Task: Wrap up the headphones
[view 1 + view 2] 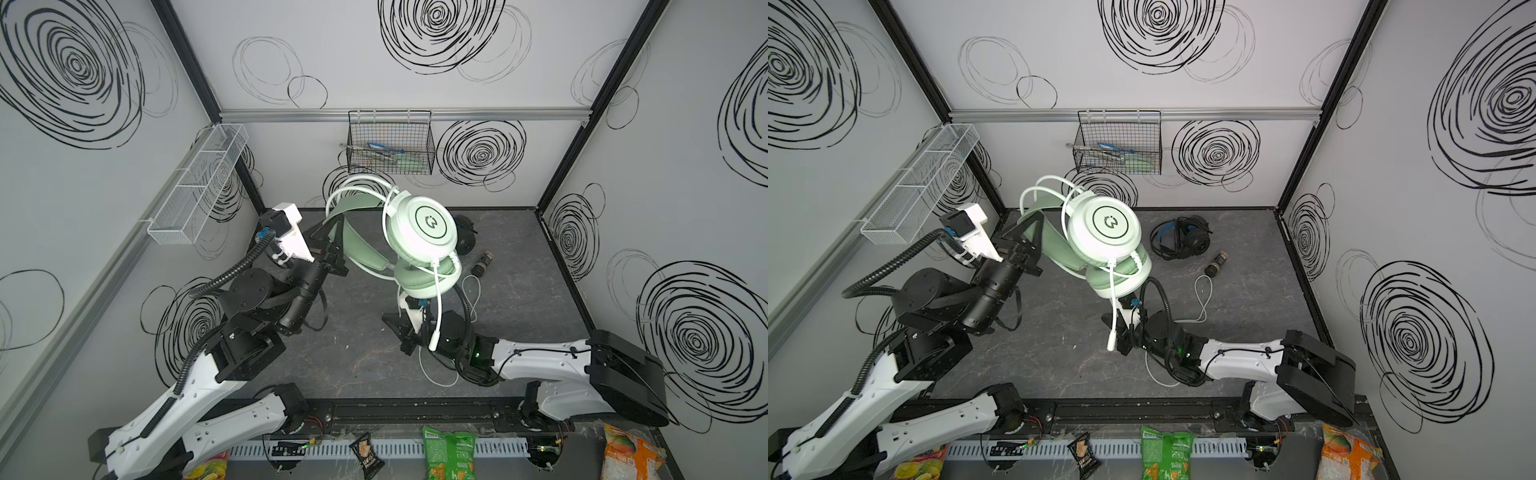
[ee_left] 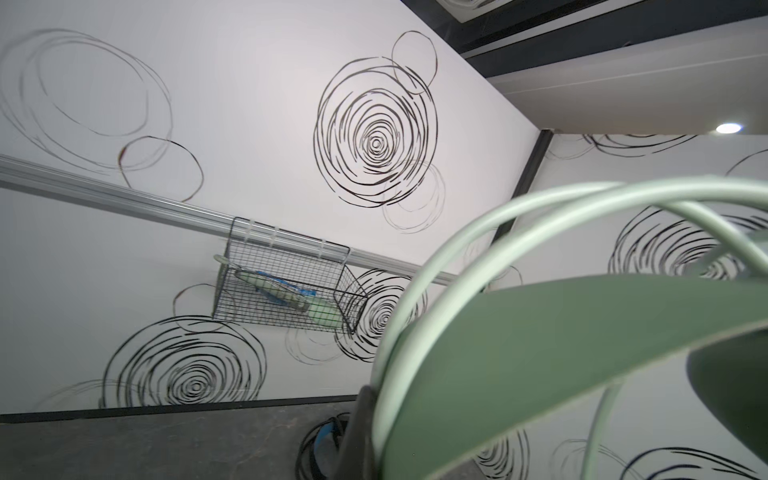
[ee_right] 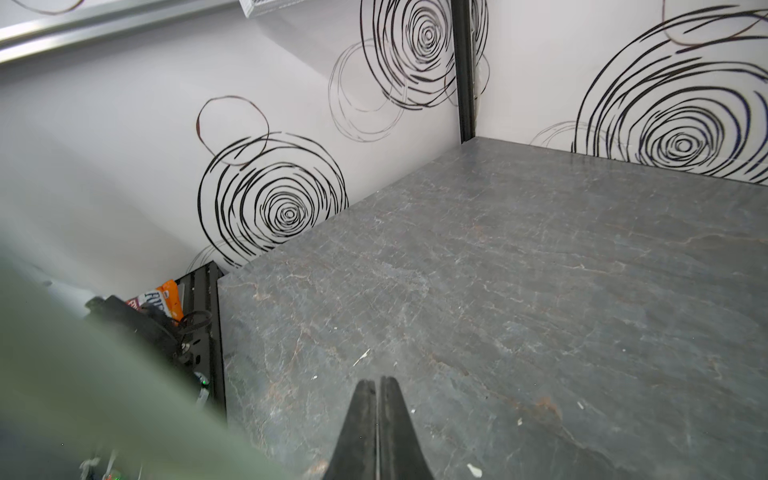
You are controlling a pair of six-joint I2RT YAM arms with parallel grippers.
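The mint-green headset point(image 1: 419, 232) hangs high, closest to the lens in both top views. Its white cable point(image 1: 434, 338) dangles from the ear cups point(image 1: 428, 272) toward 6 o'clock. The left gripper point(image 1: 324, 239), at 9 o'clock of the cups, is clamped on the green headband point(image 2: 561, 353). The right gripper point(image 3: 378, 380) sits at 6 o'clock beneath the cups, jaws pressed together with nothing seen between them; the cable hangs just beside it. The black headset point(image 1: 1179, 239) lies on the table point(image 1: 1059, 332) at 3 o'clock of the cups, apart from both grippers.
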